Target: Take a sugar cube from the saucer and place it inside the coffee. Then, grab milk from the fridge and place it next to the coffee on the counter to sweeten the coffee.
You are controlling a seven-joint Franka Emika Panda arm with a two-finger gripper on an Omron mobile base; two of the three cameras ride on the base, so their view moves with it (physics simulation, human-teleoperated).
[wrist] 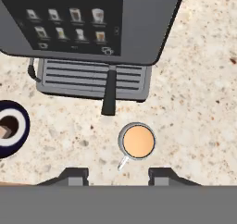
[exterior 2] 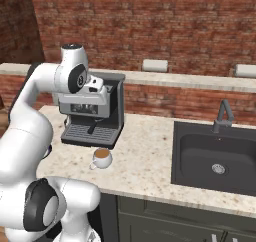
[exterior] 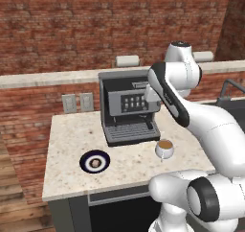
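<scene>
The coffee (exterior: 164, 147) (exterior 2: 102, 157) (wrist: 137, 141), a white cup of brown liquid, stands on the counter (exterior: 67, 140) in front of the machine. The dark saucer (exterior: 94, 161) (wrist: 21, 126) lies to its left with a pale sugar cube (exterior: 94, 163) (wrist: 3, 131) on it. My gripper (wrist: 120, 177) hangs high over the counter, looking down, with the cup just ahead of its fingertips. Its jaws stand apart with nothing between them. The milk and the fridge are out of view.
A black-and-grey espresso machine (exterior: 127, 106) (exterior 2: 95, 116) (wrist: 83, 24) stands behind the cup against the brick wall. A dark sink (exterior 2: 215, 158) with a faucet (exterior 2: 223, 115) lies to the right. Wall outlets (exterior: 76, 102) sit left of the machine.
</scene>
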